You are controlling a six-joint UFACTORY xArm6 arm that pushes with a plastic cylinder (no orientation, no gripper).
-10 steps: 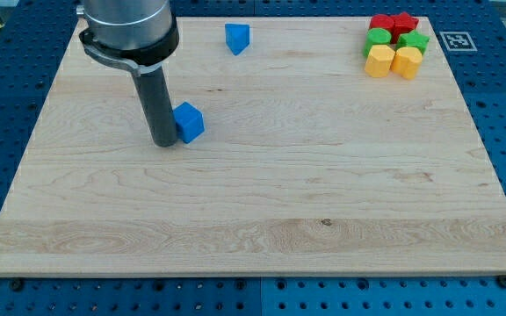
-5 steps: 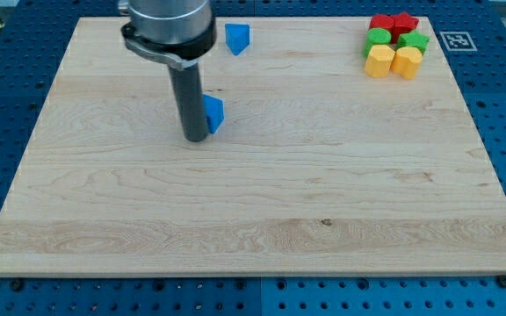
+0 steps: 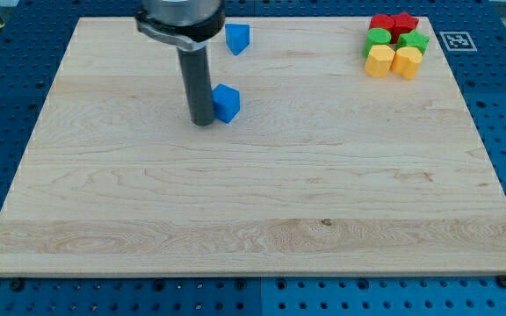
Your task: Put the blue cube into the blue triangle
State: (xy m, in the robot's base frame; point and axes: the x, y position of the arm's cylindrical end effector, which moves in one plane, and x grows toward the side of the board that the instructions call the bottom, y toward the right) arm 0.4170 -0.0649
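The blue cube lies on the wooden board, in the upper middle-left. My tip stands against the cube's left side, touching it. The blue triangle sits near the board's top edge, above and slightly right of the cube, apart from it.
A cluster of blocks sits at the board's top right corner: two red, two green and two yellow. A black-and-white marker lies just off the board's right edge.
My tip has moved to the right and slightly up, pushing the blue cube the same way, closer to the blue triangle.
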